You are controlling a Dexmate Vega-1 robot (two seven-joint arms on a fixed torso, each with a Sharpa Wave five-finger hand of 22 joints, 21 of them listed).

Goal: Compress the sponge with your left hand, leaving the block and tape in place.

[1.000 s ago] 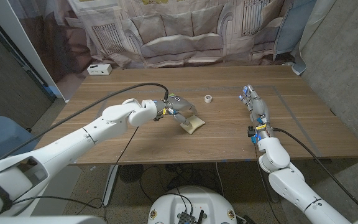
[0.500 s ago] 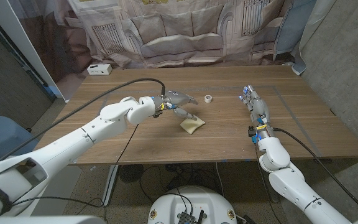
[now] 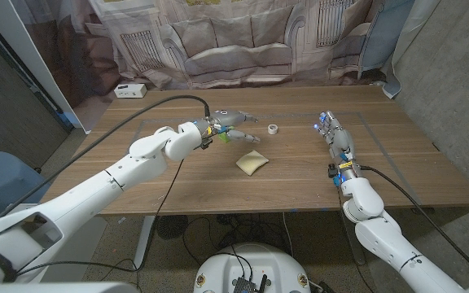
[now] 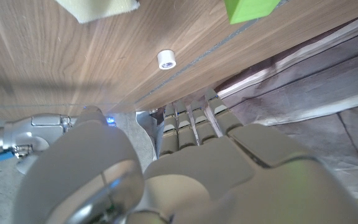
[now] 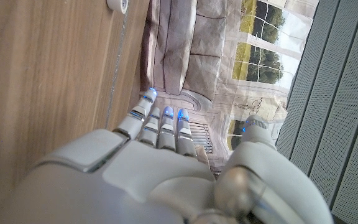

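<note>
- Though hovering open and empty over the table [image 3: 177,183], with left hand [image 3: 233,122] fingers stretched out and apart: not touching the sponge.
- Yellow sponge [image 3: 251,162] lying loose on the wood, apart from that hand, off to its right side and nearer the robot; looks uncompressed.
- Green block [image 3: 222,135] just beside and below the left hand's palm, partly hidden by it; cannot tell whether touching.
- Small white tape roll [image 3: 273,129] just past the left fingertips, well short of the right hand [image 3: 335,138].
- Right hand parked above the table with fingers straight, grasping nothing; well apart from the sponge.
- Risk, judged: clipping the block when swinging down toward the sponge, given how close to the palm; would shove it out of place.
- Risk: catching the tape roll with outstretched fingertips if sweeping sideways low; light, round, likely to roll off.
- Risk: landing on the sponge's edge instead of its middle; soft and unanchored, so likely to skid or flip rather than squash.
- Risk: pressing with fingers only, not palm; partial squeeze, sponge squirting out toward the block.
- Safer, probably: lifting clear first, then coming straight down over the sponge's centre.
</note>
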